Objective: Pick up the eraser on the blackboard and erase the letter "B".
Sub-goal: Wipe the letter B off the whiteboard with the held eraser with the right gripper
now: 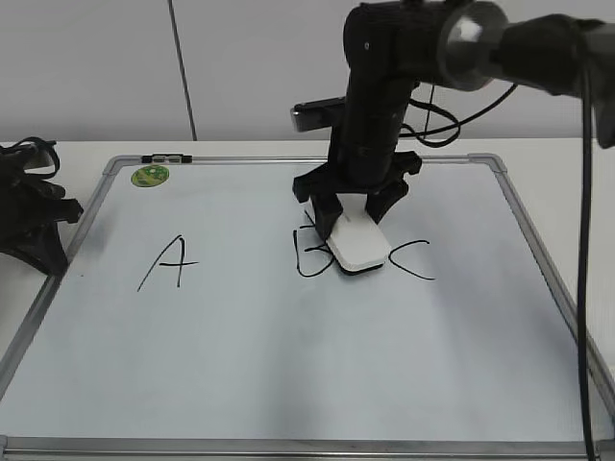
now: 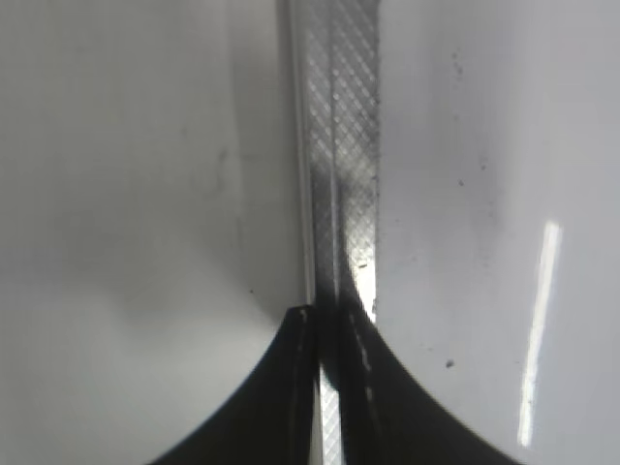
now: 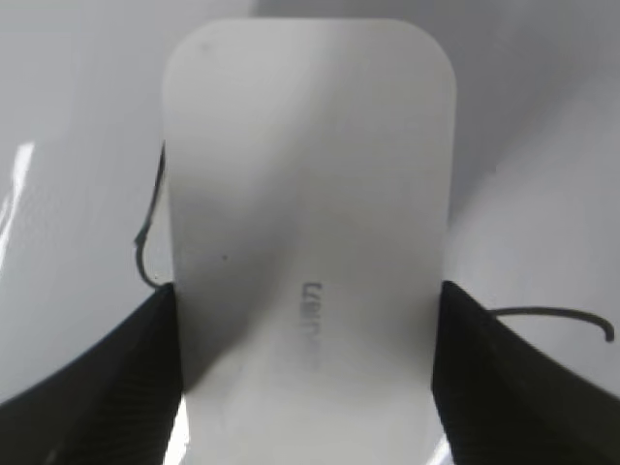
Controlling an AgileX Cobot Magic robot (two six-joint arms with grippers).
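The blackboard [image 1: 288,365] lies flat with black letters A, B and C on it. My right gripper [image 1: 351,209] is shut on the white eraser [image 1: 357,245], which rests on the board over the right side of the letter "B" [image 1: 307,252]. In the right wrist view the eraser [image 3: 308,194] fills the space between my fingers [image 3: 308,291]. Short black strokes show on either side of it. My left gripper [image 1: 48,235] sits at the board's left edge. Its jaws [image 2: 329,325] are shut and empty over the metal frame [image 2: 339,145].
The letter A [image 1: 165,261] is on the left and the letter C [image 1: 411,259] lies just right of the eraser. A round green sticker [image 1: 150,176] is at the board's far left corner. A black cable [image 1: 582,288] hangs at the right.
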